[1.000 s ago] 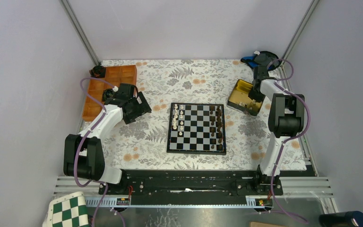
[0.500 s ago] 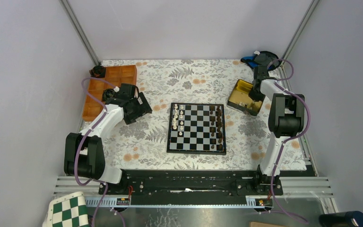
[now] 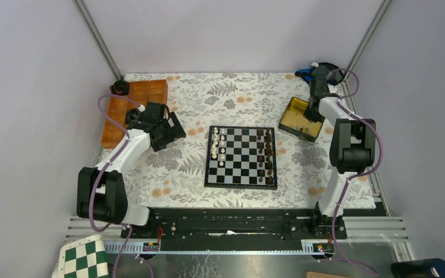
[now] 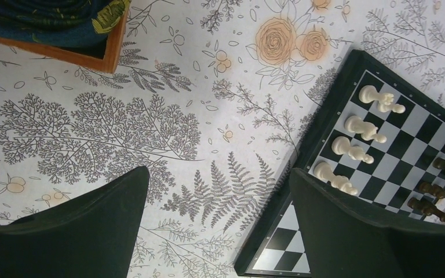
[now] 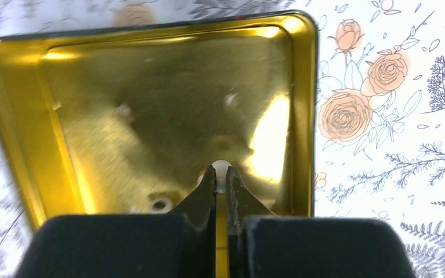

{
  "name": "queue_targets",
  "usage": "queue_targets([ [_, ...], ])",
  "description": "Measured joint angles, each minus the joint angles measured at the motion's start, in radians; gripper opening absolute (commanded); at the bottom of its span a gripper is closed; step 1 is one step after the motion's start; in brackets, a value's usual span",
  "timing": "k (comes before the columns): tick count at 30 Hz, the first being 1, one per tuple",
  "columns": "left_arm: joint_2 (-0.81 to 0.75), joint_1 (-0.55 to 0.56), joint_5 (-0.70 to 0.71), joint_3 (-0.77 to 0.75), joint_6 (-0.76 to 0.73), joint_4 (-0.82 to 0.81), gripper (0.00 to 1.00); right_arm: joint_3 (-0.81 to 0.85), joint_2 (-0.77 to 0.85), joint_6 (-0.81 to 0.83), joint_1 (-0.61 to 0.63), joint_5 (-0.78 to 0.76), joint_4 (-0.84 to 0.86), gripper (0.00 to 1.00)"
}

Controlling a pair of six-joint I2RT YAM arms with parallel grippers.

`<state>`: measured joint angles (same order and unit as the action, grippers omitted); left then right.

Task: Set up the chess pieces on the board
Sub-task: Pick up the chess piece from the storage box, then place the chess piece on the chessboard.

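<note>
Top external: board point(image 3: 241, 157) mid-table, white pieces point(image 3: 215, 142) down its left side, dark pieces point(image 3: 267, 156) down its right. The tin point(image 3: 294, 119) sits right of it, apart. Idle: left gripper point(image 4: 217, 174) hangs spread wide over the cloth point(image 4: 150, 116) just beside the board's left edge, holding nothing. Working: right gripper point(image 5: 221, 180) is down in the tin, jaws pinched nearly together on a white piece point(image 5: 222, 167) at the very tips. Grip looks marginal, so lift straight up, slow, and clear the tin wall before swinging to the board.
</note>
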<state>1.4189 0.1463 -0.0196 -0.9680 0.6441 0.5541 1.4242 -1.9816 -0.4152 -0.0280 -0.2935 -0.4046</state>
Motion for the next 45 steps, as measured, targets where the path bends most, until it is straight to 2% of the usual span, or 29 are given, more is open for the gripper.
queue_targets([
  [5,-0.051,0.007,0.001,0.017,0.000,0.000,0.99,-0.005,0.105,0.029,0.088,0.002,-0.019,0.00],
  [12,-0.137,0.011,0.001,0.063,0.000,0.001,0.99,-0.009,0.247,0.064,0.295,0.018,-0.059,0.00],
  [22,-0.237,0.014,0.001,0.099,0.003,0.024,0.99,-0.029,0.350,0.071,0.588,0.012,-0.142,0.00],
  [26,-0.254,0.021,0.001,0.114,0.016,0.028,0.99,-0.035,0.360,0.055,0.783,-0.003,-0.151,0.00],
  [32,-0.262,0.023,0.002,0.122,0.021,0.032,0.99,-0.075,0.354,0.009,1.003,-0.006,-0.152,0.00],
  [37,-0.272,0.024,0.002,0.124,0.027,0.036,0.99,-0.083,0.314,-0.021,1.101,-0.021,-0.152,0.00],
  [45,-0.289,0.024,0.002,0.140,0.027,0.040,0.99,-0.104,0.262,-0.043,1.155,-0.030,-0.143,0.00],
])
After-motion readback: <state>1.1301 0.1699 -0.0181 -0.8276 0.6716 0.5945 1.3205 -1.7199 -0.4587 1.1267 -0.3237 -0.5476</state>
